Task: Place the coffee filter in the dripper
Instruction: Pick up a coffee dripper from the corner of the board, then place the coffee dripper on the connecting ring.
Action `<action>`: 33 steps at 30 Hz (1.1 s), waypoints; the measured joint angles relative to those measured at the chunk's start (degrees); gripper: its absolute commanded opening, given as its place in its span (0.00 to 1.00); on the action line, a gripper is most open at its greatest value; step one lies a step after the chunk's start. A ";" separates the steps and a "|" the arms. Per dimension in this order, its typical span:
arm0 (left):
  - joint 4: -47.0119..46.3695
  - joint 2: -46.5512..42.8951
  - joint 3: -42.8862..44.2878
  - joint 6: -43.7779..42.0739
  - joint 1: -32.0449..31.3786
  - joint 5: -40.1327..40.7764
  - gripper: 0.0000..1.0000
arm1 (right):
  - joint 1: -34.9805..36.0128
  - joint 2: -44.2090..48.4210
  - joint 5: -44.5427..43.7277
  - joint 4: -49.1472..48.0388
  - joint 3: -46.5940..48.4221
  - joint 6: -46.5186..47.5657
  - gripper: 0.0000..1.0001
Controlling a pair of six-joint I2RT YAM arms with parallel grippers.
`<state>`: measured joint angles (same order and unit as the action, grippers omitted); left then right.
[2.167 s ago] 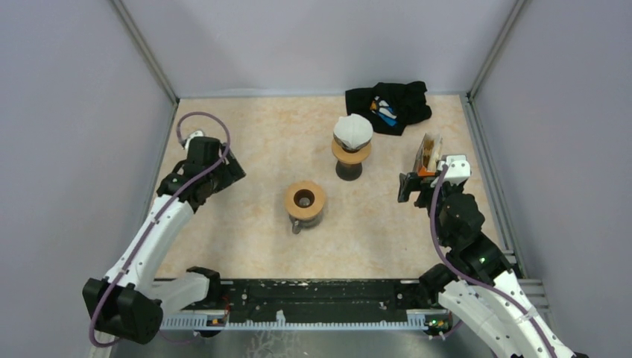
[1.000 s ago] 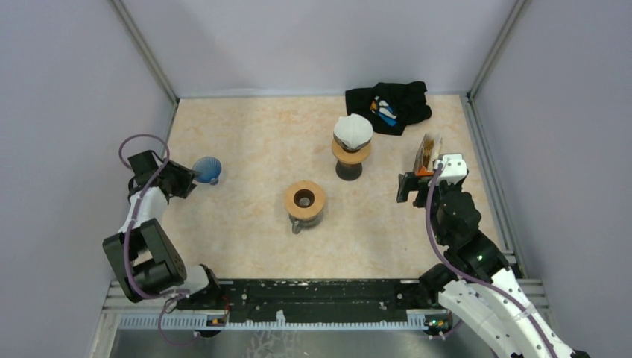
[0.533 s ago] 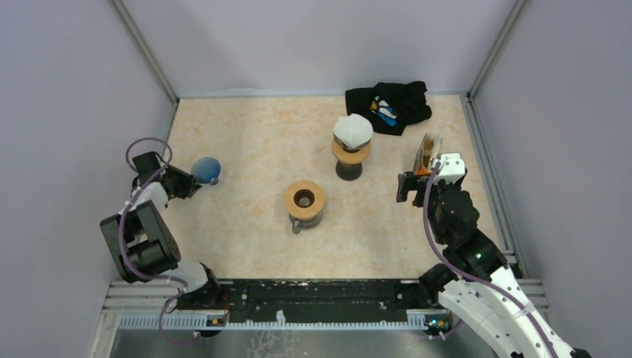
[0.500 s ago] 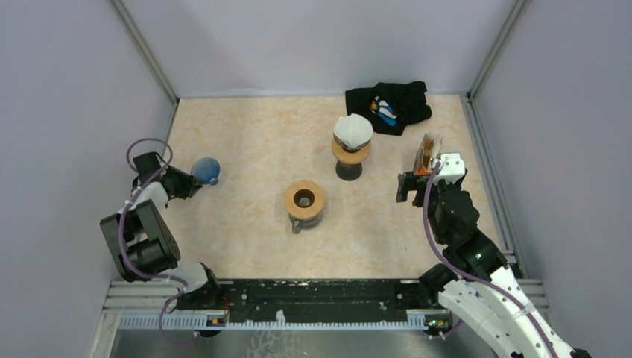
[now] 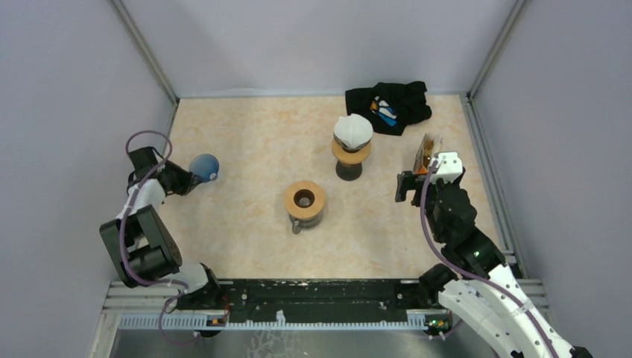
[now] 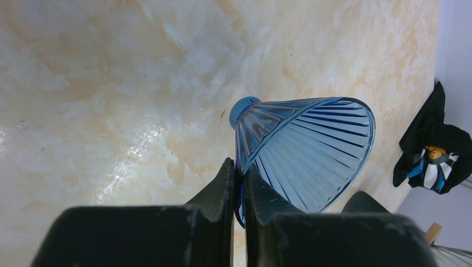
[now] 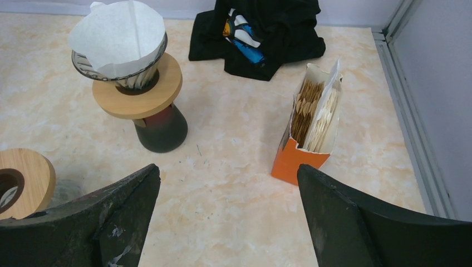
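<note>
Pale lilac walls and aluminium corner posts close in a beige marbled tabletop.

Right of centre stands a clear glass dripper on a round wooden collar and a dark stand. A white paper coffee filter sits opened inside it, its edge above the glass rim. In the middle of the table is a glass server with a wooden ring top, with a dark opening at its centre. Towards the right, an orange and white open carton stands upright, packed with flat brown and white paper filters on edge. A crumpled black cloth with a blue and white print lies at the far wall.

Near the left wall is a blue ribbed translucent cone dripper. It is tipped over, its ribbed inside facing the wrist camera and its narrow base towards the table. Whether the base touches the surface cannot be told.

The left arm is folded back on itself, elbow low by its base and forearm running forward along the left wall. The left gripper has its black fingers pinched on the rim wall of the blue dripper, one inside and one outside.

The right arm rises from its base and leans forward. Its wrist is above the table just beside the carton, and the right gripper has its fingers spread wide, holding nothing.
</note>
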<state>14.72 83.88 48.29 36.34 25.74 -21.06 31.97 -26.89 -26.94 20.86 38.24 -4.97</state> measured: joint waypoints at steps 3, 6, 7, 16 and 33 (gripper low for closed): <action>2.43 -1.49 0.94 -1.79 -0.87 -0.37 0.05 | 0.00 -0.76 0.13 0.00 0.00 0.00 0.93; 5.16 -3.04 1.84 -3.76 -2.43 -0.79 0.03 | 0.00 -1.62 0.55 0.02 0.00 -0.04 0.93; 6.08 -3.54 2.16 -4.35 -3.08 -0.87 0.02 | 0.00 -1.88 0.70 0.02 0.00 -0.04 0.93; 13.22 -8.07 7.30 -8.81 -11.41 -1.22 0.02 | 0.00 -4.33 2.08 0.15 0.11 -0.20 0.93; 26.16 -9.07 16.48 -15.63 -30.01 -1.44 0.00 | 0.00 -13.35 10.97 6.12 9.22 -3.15 0.90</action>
<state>40.88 74.81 64.77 20.71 -4.27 -22.50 31.97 -40.25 -15.97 26.98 47.46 -8.12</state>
